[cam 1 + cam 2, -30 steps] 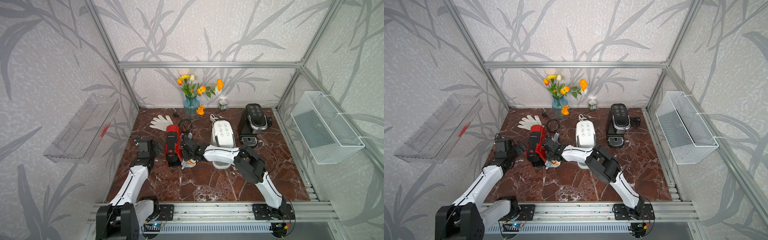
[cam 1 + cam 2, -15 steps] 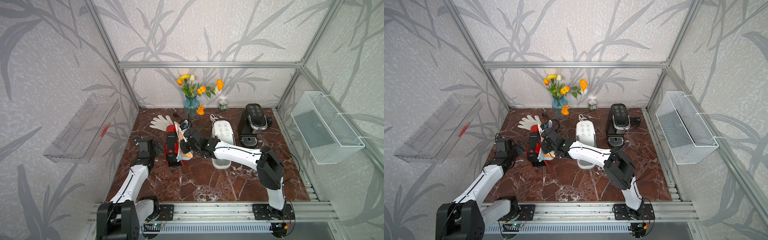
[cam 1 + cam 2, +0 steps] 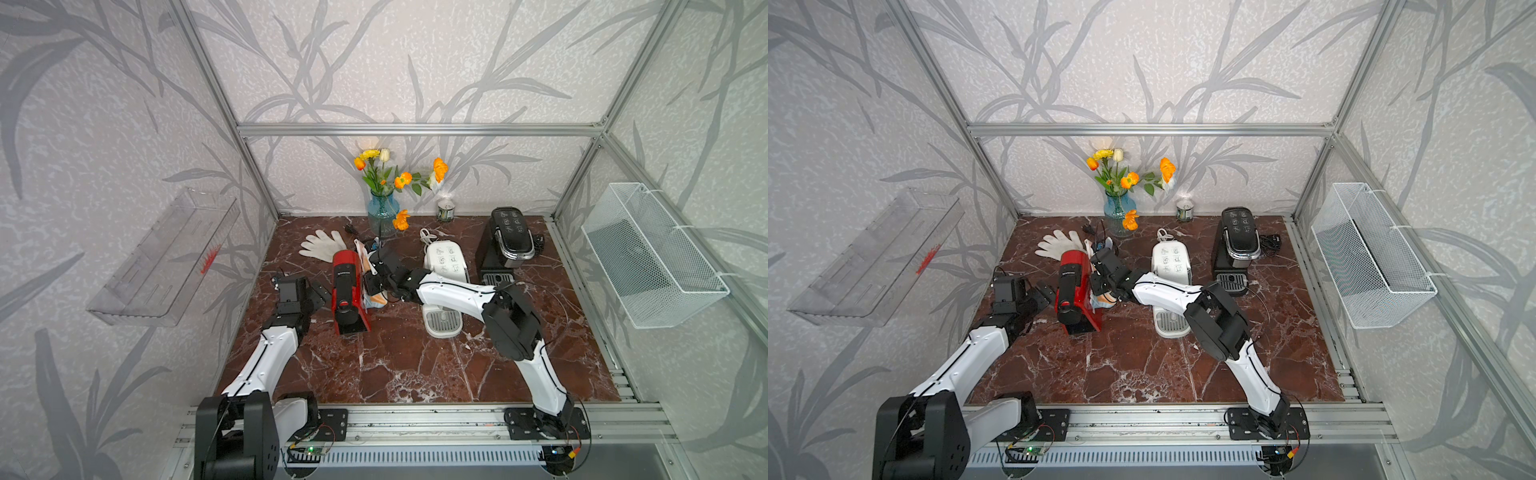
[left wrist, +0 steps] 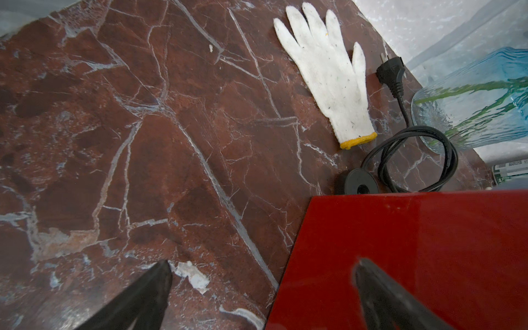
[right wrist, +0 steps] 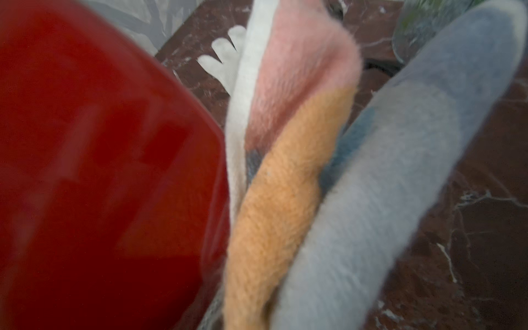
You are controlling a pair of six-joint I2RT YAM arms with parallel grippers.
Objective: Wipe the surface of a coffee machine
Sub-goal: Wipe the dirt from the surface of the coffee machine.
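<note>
With the right tool (image 3: 371, 279) pressed together, pinches a multicoloured cloth (image 3: 377, 300) in both top views, laid against one side of the red coffee machine (image 3: 348, 286) standing upright on the counter (image 3: 415, 374) between the two arms. Holds the left tool (image 3: 315, 291) spread wide and empty just beside the opposite side. Reads as mid-wipe on that side panel. Calls next for a slide of the cloth along the panel, flat and under light pressure, without shoving the machine toward the left tool. Hides most of the wiped panel behind the arm and the cloth.

From the left wrist, shows two black fingers (image 4: 148, 294) far apart, gripping nothing, one over bare counter, one over the glossy red panel; no telling whether touching it. Beyond, a white work glove (image 4: 328, 77), a coiled black power cord (image 4: 414, 160) and a blue glass vase (image 4: 480, 100) cut off by the frame edge.

From the right wrist, gives only blur: red machine up close, cloth folds in pink, orange and grey-blue filling the frame. Conceals the tool's fingers entirely behind the cloth. Seems to show cloth touching the red wall, though too soft to confirm.
</note>
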